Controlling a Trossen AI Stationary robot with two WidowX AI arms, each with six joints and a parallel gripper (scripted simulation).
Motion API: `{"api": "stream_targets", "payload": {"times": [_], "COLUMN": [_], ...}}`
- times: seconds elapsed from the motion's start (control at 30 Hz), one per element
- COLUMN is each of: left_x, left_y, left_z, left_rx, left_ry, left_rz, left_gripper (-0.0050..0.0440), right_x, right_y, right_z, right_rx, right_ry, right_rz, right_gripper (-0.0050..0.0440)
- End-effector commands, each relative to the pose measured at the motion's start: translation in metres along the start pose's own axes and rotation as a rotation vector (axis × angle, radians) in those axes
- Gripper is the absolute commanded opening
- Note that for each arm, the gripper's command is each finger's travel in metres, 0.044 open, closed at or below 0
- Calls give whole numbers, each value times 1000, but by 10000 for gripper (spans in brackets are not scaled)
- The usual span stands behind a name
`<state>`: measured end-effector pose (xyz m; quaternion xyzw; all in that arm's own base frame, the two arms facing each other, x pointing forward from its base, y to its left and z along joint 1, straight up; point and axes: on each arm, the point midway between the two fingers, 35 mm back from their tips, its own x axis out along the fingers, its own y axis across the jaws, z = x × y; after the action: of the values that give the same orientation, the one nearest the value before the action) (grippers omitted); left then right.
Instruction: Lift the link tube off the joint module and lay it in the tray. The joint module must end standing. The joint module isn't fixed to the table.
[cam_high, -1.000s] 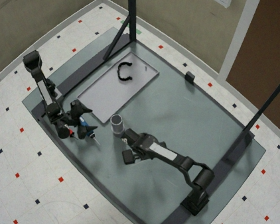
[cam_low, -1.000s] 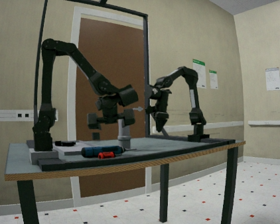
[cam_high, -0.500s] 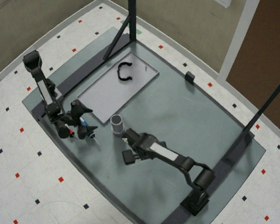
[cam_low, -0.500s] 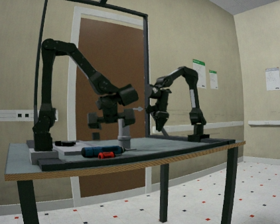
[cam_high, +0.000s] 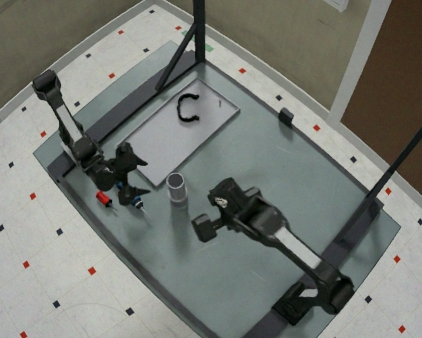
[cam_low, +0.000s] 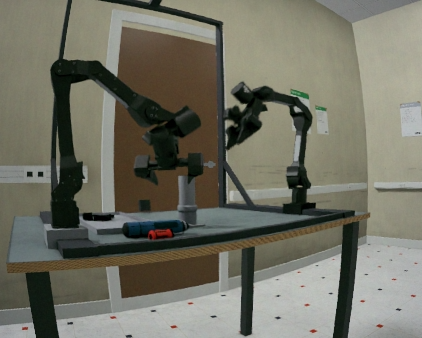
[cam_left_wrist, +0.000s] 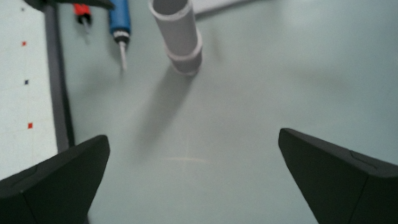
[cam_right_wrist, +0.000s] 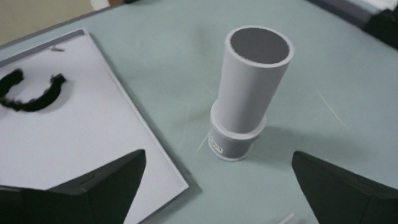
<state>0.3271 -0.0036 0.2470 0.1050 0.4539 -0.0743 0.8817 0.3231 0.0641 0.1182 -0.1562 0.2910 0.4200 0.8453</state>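
Observation:
The grey link tube (cam_high: 176, 184) stands upright, seated in the short grey joint module (cam_high: 178, 204), on the table just off the tray's near corner. The pair also shows in the left wrist view (cam_left_wrist: 172, 22) and close up in the right wrist view (cam_right_wrist: 252, 80). The flat grey tray (cam_high: 180, 130) lies behind it. My left gripper (cam_high: 212, 210) is open and empty, hanging above the table a little way from the tube. My right gripper (cam_high: 142, 176) is open and empty on the tube's other side, above the screwdrivers.
A black curved strap and a small screw lie in the tray. A blue screwdriver (cam_high: 136, 198) and a red one (cam_high: 104, 198) lie near the table edge under the right arm. A small black box (cam_high: 286, 116) and frame posts stand at the back.

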Motion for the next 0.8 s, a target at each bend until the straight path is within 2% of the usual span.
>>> {"api": "stream_targets", "payload": {"times": [0.0,0.17,0.3,0.37,0.6,0.77], "left_x": [-70,-124,-149,-149,-156,-155], "left_y": [1,-1,-2,-2,-2,-2], "left_z": [25,29,29,29,28,28], "left_rx": [-93,-189,-235,-235,-252,-251], "left_ry": [-187,-333,-401,-401,-420,-416], "left_rz": [69,90,94,94,94,94], "left_gripper": [440,440,440,440,440,440], "right_x": [-5,0,1,1,3,4], "right_y": [-5,-9,-12,-12,-18,-20], "right_z": [29,47,65,65,94,105], "right_rx": [54,172,254,254,378,446], "right_ry": [62,176,257,257,379,445], "right_rz": [-73,-131,-185,-185,-267,-312], "right_gripper": [440,440,440,440,440,440]}}
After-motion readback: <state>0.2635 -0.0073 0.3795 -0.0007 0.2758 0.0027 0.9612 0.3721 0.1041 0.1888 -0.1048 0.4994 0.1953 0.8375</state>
